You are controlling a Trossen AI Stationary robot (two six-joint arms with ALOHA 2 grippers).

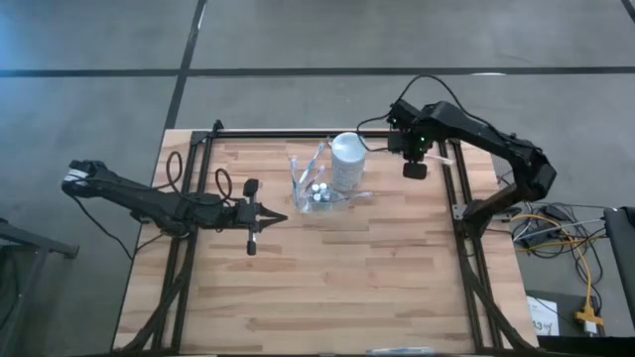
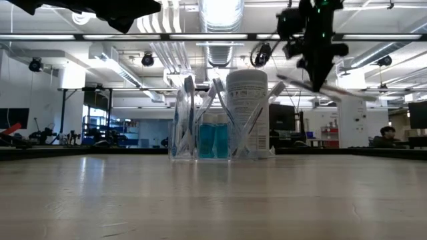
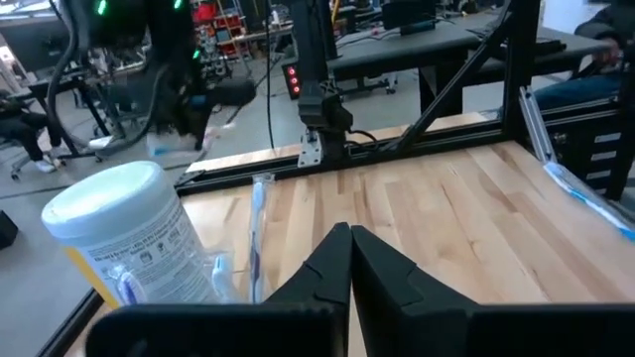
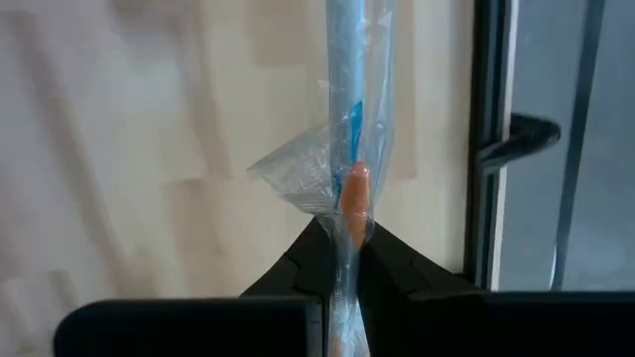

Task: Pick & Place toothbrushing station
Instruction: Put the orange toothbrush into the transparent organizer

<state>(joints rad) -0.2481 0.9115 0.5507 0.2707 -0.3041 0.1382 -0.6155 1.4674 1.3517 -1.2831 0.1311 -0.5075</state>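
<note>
Butcher-block tabletop (image 1: 327,288) inside a black frame, a busy lab behind it, and up at the far right edge the right gripper (image 4: 342,260) hangs above the wood, its fingers pinched on a wrapped toothbrush (image 4: 354,119). That brush looks light and stiff, but its clear crinkly wrapper should be slippery, so a mid-handle pinch like this one seems the safest hold. Its destination looks to be the clear holder (image 1: 319,194) near the table's middle back, already crowded with toothbrushes and teal tubes (image 2: 213,140), touching the tall white cup (image 1: 347,159) beside it. Those upright handles and the cup could foul a descent. Over on the left, the left gripper (image 1: 270,218) waits raised, fingers pressed together, empty.
</note>
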